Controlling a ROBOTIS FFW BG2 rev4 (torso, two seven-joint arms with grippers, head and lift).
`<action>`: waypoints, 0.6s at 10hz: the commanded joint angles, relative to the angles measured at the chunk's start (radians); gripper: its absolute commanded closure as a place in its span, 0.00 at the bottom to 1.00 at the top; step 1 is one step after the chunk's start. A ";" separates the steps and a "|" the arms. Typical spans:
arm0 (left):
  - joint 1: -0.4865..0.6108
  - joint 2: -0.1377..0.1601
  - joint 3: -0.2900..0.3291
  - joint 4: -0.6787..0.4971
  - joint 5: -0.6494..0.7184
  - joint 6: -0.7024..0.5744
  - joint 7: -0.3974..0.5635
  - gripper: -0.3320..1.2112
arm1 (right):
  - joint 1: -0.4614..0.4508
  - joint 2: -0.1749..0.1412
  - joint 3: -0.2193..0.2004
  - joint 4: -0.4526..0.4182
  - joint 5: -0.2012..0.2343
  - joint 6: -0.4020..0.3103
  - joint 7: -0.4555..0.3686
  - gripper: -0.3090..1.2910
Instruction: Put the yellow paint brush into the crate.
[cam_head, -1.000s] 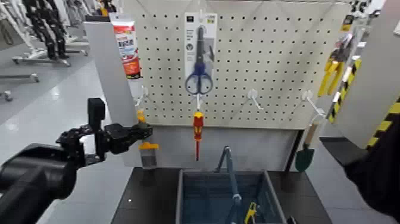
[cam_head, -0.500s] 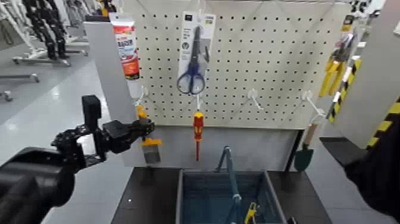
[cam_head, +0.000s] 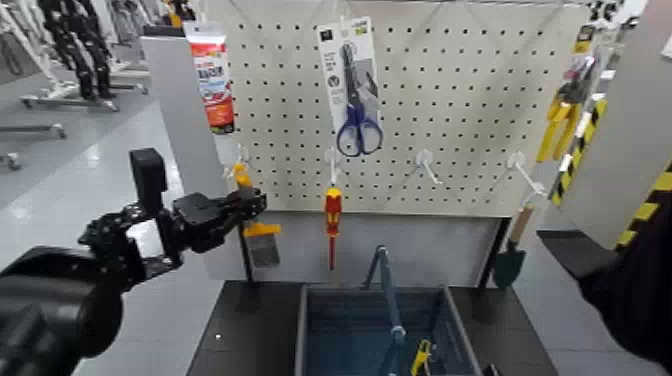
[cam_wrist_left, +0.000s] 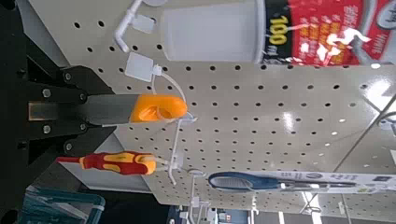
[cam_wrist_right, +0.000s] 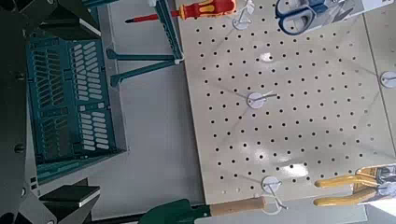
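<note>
Since the earlier frames, left gripper (cam_head: 250, 205) sits higher and a touch further right at left-centre of the head view; the yellow paint brush (cam_head: 252, 228) has come up with it. Scissors pack (cam_head: 352, 90) on the pegboard (cam_head: 460, 110) now hangs tilted the other way, swung right.

Left gripper: fingers pressed together on the brush handle, pinching it. Left wrist view confirms — orange handle end (cam_wrist_left: 157, 108) sticks out past the dark fingers (cam_wrist_left: 56, 112), next to a white peg hook (cam_wrist_left: 177, 140). Cannot tell whether the handle is fully free of the hook.

Brush: hangs roughly upright from the grip, orange band and grey bristles pointing down, in front of the pegboard's lower left edge, beside the red-and-yellow screwdriver (cam_head: 332, 222).

Crate (cam_head: 385, 330): bottom centre of the head view, on the dark table (cam_head: 240, 330), well below and to the right of the brush. Bar handle stands up. Something yellow already lies inside near its lower right.

Right gripper: not seen in the head view; right wrist view looks across crate (cam_wrist_right: 70, 103) and pegboard; fingers wide open.

Progress, as judged: grasp done, lift-off from the hook under way. Left: carry right and down over the crate, clear of the bar handle, release.
</note>
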 joint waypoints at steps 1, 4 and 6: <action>0.038 -0.013 0.000 -0.078 0.081 0.046 0.018 0.98 | 0.000 0.003 0.000 0.000 0.000 0.000 0.000 0.28; 0.061 -0.025 -0.066 -0.067 0.222 0.038 0.041 0.98 | 0.000 0.004 0.003 0.001 0.000 0.000 0.000 0.27; 0.067 -0.037 -0.132 -0.007 0.310 -0.009 0.056 0.98 | 0.000 0.006 0.005 0.004 -0.002 -0.002 0.000 0.28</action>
